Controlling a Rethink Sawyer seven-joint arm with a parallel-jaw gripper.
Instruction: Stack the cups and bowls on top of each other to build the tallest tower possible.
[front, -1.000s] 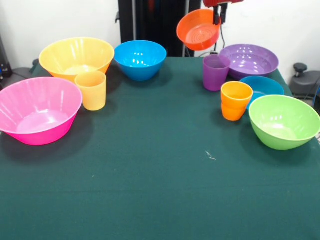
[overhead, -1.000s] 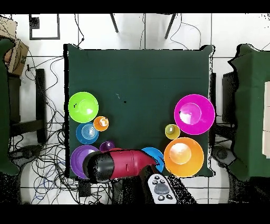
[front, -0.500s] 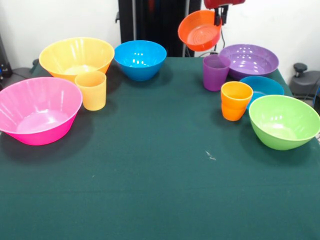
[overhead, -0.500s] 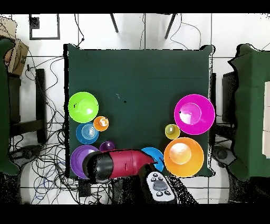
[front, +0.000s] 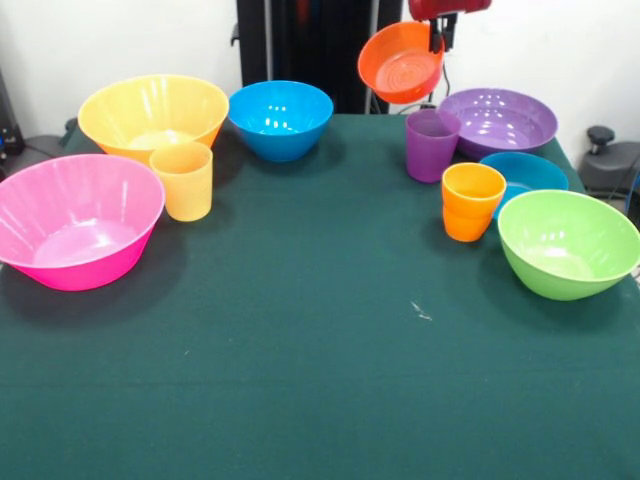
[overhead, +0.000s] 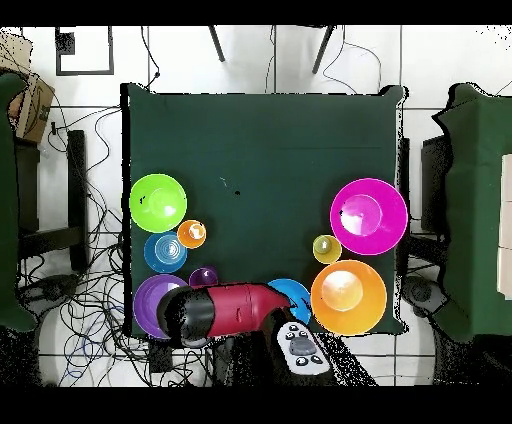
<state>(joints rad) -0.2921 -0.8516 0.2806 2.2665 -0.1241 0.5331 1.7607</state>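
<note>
Red-orange bowl hangs tilted in the air above the far right of the worktop, its rim pinched by the tool, which is closed on it from above. Bowl sits just below and left of the tool in the front view, over the gap between purple cup and medium blue bowl. Step in hand, as I judge: carrying the first piece toward a base. Nothing is stacked yet. Orange cup stands upright in front of the small blue bowl, beside the green bowl. Next move calls for levelling the bowl and lowering it squarely onto its support. Overhead view: arm hides the bowl.
</note>
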